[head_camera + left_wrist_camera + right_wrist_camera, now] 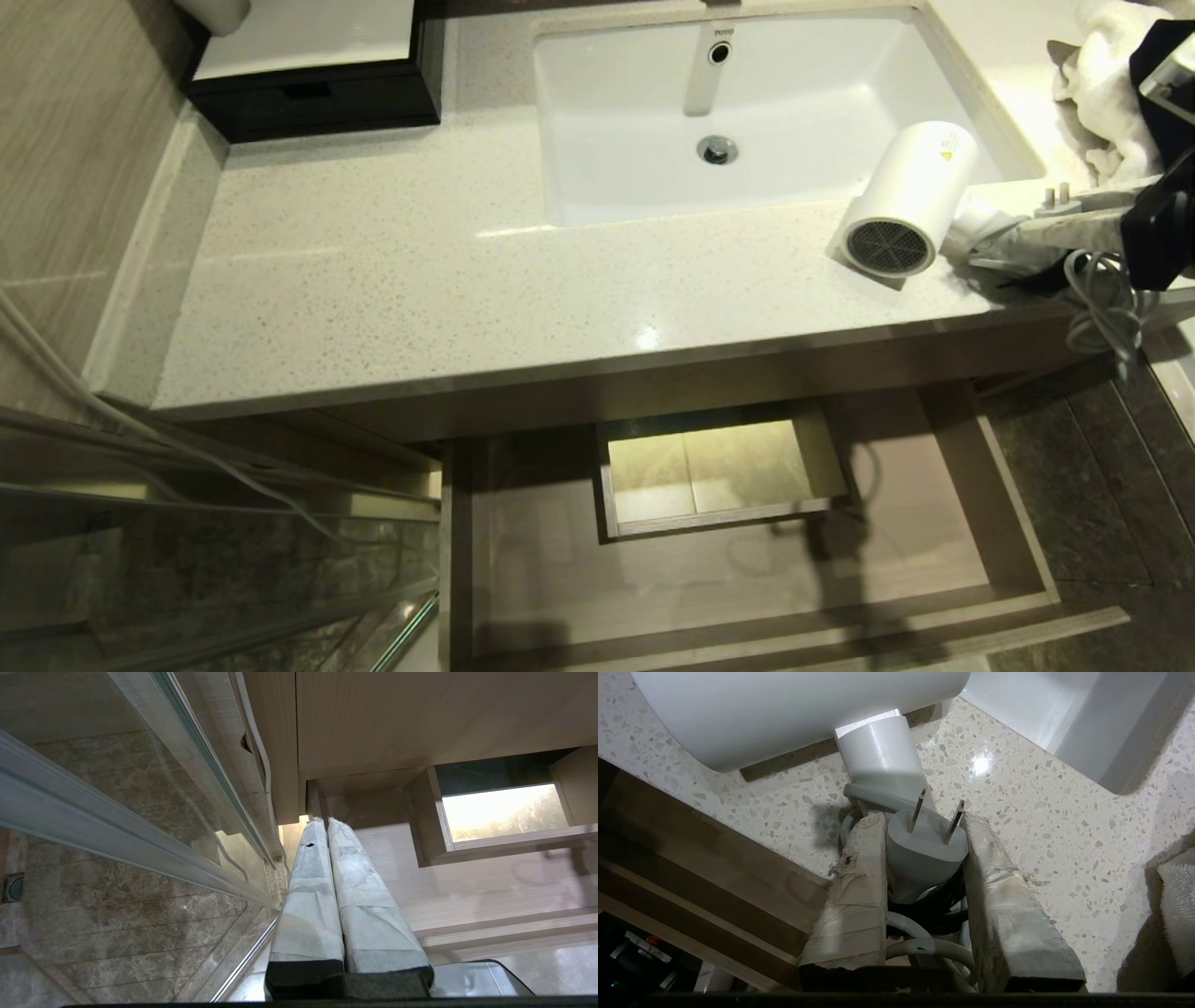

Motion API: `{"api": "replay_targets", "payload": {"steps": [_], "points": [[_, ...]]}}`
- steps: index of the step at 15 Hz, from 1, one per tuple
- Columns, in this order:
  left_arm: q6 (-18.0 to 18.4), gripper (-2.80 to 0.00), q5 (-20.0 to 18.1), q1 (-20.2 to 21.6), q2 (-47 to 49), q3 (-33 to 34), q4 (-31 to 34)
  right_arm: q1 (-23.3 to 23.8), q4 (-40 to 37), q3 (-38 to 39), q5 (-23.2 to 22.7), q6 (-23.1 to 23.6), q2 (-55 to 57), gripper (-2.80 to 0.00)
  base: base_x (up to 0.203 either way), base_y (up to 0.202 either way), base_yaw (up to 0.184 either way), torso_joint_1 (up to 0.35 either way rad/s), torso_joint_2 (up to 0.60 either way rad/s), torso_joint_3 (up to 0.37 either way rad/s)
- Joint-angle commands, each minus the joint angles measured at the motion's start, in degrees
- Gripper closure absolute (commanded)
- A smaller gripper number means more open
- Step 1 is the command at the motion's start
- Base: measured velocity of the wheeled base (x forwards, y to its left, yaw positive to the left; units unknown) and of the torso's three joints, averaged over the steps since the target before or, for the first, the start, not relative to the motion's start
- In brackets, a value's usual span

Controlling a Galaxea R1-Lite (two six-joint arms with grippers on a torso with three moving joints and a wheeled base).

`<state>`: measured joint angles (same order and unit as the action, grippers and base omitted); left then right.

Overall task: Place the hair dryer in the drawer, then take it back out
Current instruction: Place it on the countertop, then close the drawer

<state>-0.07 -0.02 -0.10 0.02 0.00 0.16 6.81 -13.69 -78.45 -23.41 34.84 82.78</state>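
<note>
The white hair dryer lies across the front right of the speckled countertop, its dark rear grille facing me. My right gripper reaches in from the right and is shut on its handle, together with the bundled cord and grey plug. In the right wrist view the barrel of the hair dryer fills the area beyond the gripper. Below the counter the wood-grain drawer stands pulled open with nothing in it. My left gripper hangs shut and empty beside the drawer's left side.
A white sink is set in the counter behind the dryer. A white towel lies at the far right and a black box at the back left. A glass shower panel stands left of the drawer, whose rear has a boxed cutout.
</note>
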Motion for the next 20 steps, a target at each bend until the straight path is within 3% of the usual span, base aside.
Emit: {"api": "replay_targets", "payload": {"steps": [1, 14, 15, 18, 20], "points": [[-0.01, 0.0, 0.02, 0.01, -0.02, 0.09, 0.02, 1.91, -0.11, -0.47, -0.66, 1.43, 1.87, -2.8, 0.0, 0.0, 0.0, 0.0, 0.0, 0.0], [-0.01, 0.0, 0.02, 0.01, -0.02, 0.09, 0.02, 2.0, -0.14, -1.47, -0.35, 1.63, -5.97, -2.8, 0.0, 0.0, 0.0, 0.0, 0.0, 0.0], [-0.01, 0.0, 0.02, 0.01, -0.02, 0.06, 0.02, 2.24, -0.49, -1.43, -0.2, 1.21, -7.23, 0.0, 0.0, 0.0, 0.0, 0.0, 0.0, 0.0], [-0.01, 0.0, 0.02, 0.01, -0.02, 0.09, 0.02, 3.04, -1.94, -1.46, 0.54, 0.86, -10.59, 0.0, 0.0, 0.0, 0.0, 0.0, 0.0, 0.0], [-0.01, 0.0, 0.02, 0.01, -0.02, 0.0, 0.02, 4.03, -2.42, -0.25, 4.0, 0.72, -14.59, 0.0, 0.0, 0.0, 0.0, 0.0, 0.0, 0.0]]}}
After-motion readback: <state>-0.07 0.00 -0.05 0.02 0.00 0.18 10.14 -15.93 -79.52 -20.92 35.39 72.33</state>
